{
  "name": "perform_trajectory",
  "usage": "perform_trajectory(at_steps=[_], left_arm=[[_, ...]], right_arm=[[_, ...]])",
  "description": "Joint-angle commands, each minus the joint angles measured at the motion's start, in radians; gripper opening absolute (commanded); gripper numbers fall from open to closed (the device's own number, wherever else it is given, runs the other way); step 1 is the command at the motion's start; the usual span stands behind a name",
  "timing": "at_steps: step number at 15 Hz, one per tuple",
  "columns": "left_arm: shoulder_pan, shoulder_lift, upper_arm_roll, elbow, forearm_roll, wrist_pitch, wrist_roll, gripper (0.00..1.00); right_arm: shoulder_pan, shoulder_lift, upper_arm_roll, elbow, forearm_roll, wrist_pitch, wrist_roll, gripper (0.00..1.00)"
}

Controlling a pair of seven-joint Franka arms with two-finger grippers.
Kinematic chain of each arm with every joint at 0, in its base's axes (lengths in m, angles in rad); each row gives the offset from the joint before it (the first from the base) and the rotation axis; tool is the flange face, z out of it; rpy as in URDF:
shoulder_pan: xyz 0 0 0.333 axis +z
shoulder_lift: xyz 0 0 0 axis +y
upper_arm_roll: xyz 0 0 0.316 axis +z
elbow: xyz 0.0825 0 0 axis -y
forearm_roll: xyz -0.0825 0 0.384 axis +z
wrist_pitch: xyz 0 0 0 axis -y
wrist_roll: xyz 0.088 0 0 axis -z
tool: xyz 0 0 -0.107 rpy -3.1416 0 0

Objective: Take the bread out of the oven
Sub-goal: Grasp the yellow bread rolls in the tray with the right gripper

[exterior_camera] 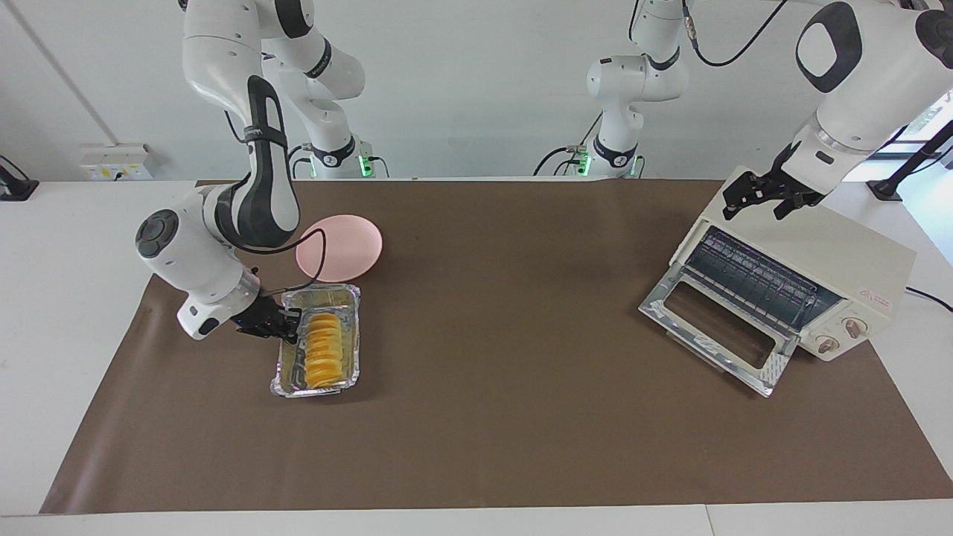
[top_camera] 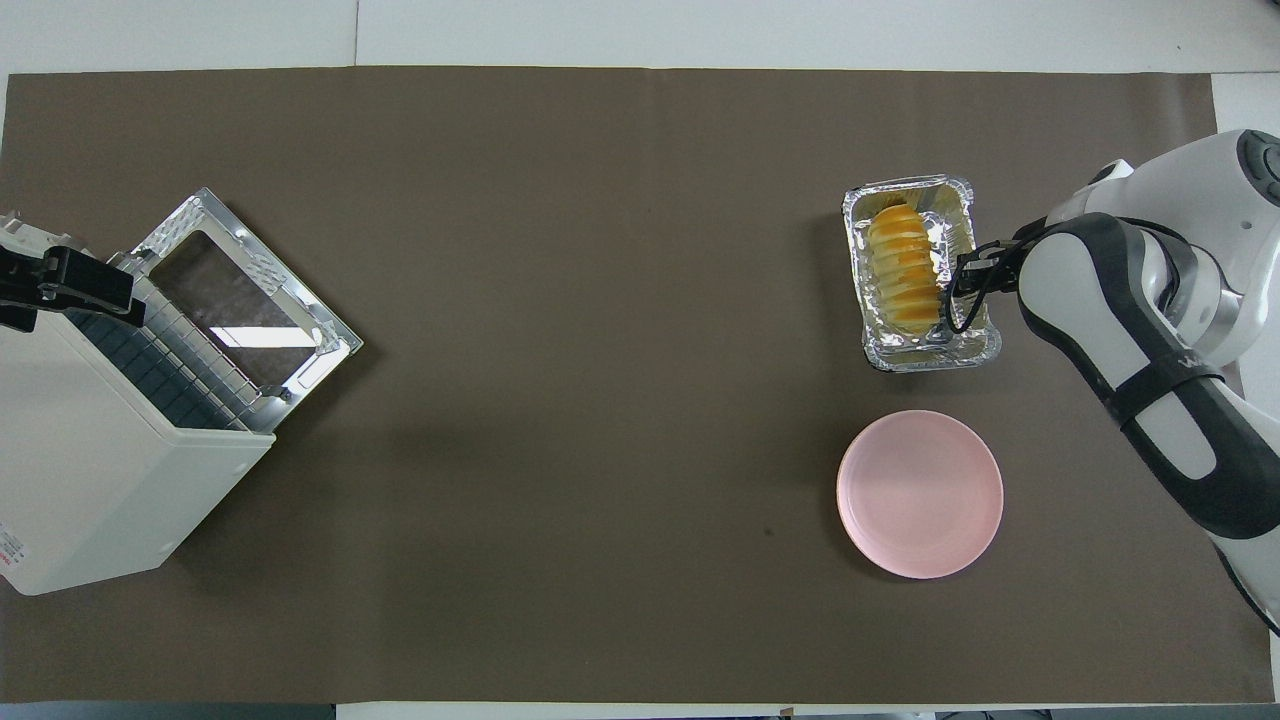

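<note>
The bread [exterior_camera: 325,351] lies in the foil tray [exterior_camera: 282,380] held just above the mat at the right arm's end, its long axis running nearer-to-farther from the robots. I see my right gripper [exterior_camera: 292,326] pinched shut on the tray's side rim, just beside the loaf on its outer flank. The oven [exterior_camera: 808,274] stands well apart, door down, my left gripper [exterior_camera: 759,195] spread wide over its top.

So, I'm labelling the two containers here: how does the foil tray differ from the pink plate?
The foil tray is rectangular, crinkled and silver; the pink plate is round and smooth. The tray holds the bread, while the plate holds nothing. The right gripper, shut, is at the tray's rim; the plate stands alone. The tray lies farther from the robots. Both lie toward the right arm's end of the table.
</note>
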Motion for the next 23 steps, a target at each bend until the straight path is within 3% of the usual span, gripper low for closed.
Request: perform_trajectory(at_steps=[1,3,4,5,6,11,20,23], left_arm=[[0.008,-0.033,-0.011,-0.041,0.019,0.016,-0.004,1.00],[0.008,-0.033,-0.010,-0.041,0.019,0.016,-0.004,1.00],[0.008,-0.033,-0.011,-0.041,0.019,0.016,-0.004,1.00],[0.008,-0.033,-0.010,-0.041,0.019,0.016,-0.004,1.00],[0.008,-0.033,-0.011,-0.041,0.019,0.016,-0.004,1.00],[0.008,-0.033,-0.010,-0.041,0.019,0.016,-0.002,1.00],[0.008,-0.033,-0.010,-0.041,0.019,0.016,-0.004,1.00],[0.008,-0.033,-0.011,-0.041,0.019,0.016,-0.004,1.00]], right_arm=[[-0.015,-0.026,0.006,-0.065,0.021,0.039,-0.028,0.00],[-0.020,-0.027,0.006,-0.065,0.021,0.026,-0.023,0.00],[-0.018,-0.027,0.006,-0.063,0.021,0.013,-0.021,0.24],[-0.018,-0.029,0.006,-0.060,0.021,-0.003,-0.020,0.80],[-0.020,-0.031,0.005,-0.053,0.021,-0.015,-0.020,1.00],[-0.009,-0.026,0.005,0.061,-0.022,-0.104,0.021,1.00],[0.082,-0.020,0.006,0.052,-0.076,-0.084,0.078,1.00],[0.088,-0.023,0.006,0.007,-0.077,-0.037,0.078,1.00]])
